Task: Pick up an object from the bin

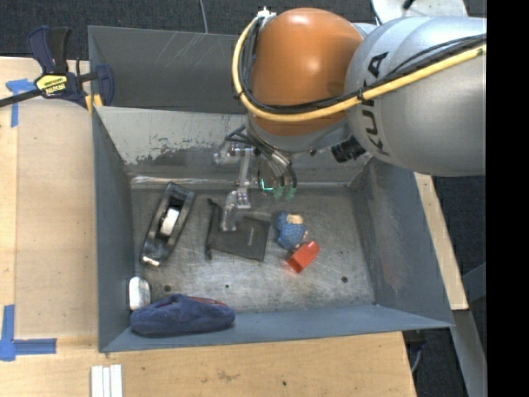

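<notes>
Likely target (judgement): black flat square pad (pixel 241 241), ctr of frame, lying flat on bin (pixel 397 246) floor. Only item directly below tool.

Gripper (pixel 237 198) set low, just above pad's upper edge, at or nr contact; can't confirm touch. Open vs closed: not readable from this angle. Nothing seen held.

Thin dark strip (pixel 210 226) along pad's left side, slightly tilted; touching pad or just beside it, unclear which.

Just right of pad: blue lump (pixel 288 228), w/ red-orange block (pixel 302 256) right below it, touching or nearly so.

Left of ctr: tape dispenser (pixel 168 222), lying at a slant, apart from pad.

Lower left: blue cloth (pixel 183 315) bunched against front wall; small white cylinder (pixel 138 292) in corner just beside it. Both well apart from tool.

Risks from here (judgement):
1. Pad flat on metal, no raised edge to pinch. Could scrape floor or push pad along instead of lifting.
2. Hold on 1 edge only: pad may hang, tip and slip out on lift.
3. Dark strip close on left: may get caught instead of pad, or jam btwn tool and pad.
4. Blue lump close on right: may be nudged if approach drifts that way.
</notes>
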